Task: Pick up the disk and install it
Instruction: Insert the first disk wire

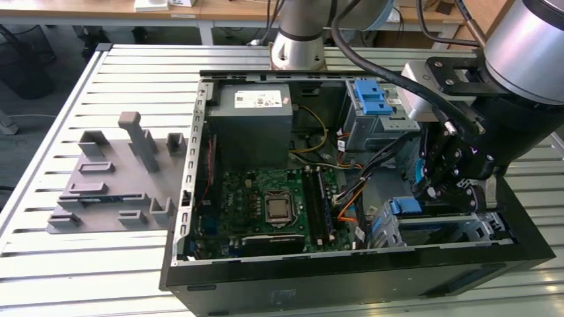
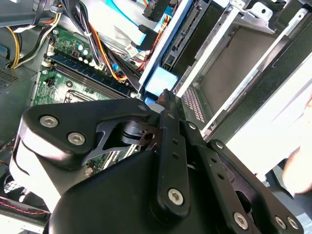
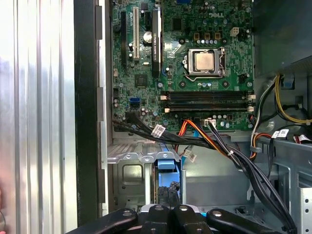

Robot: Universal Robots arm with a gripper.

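The disk sits inside the metal drive cage at the corner of the open computer case on the exterior view's right. Its pale blue rail end faces the motherboard; most of its body is hidden by the cage and my arm. In both wrist views the blue end lies just past my fingertips. My gripper hangs over the cage, its fingers shut together with the tips at the blue end. I cannot tell whether they touch it.
The green motherboard fills the case floor, with the grey power-supply box behind it and a bright blue latch at the back. Bundled cables run close to the cage. A grey fixture plate lies on the slatted table.
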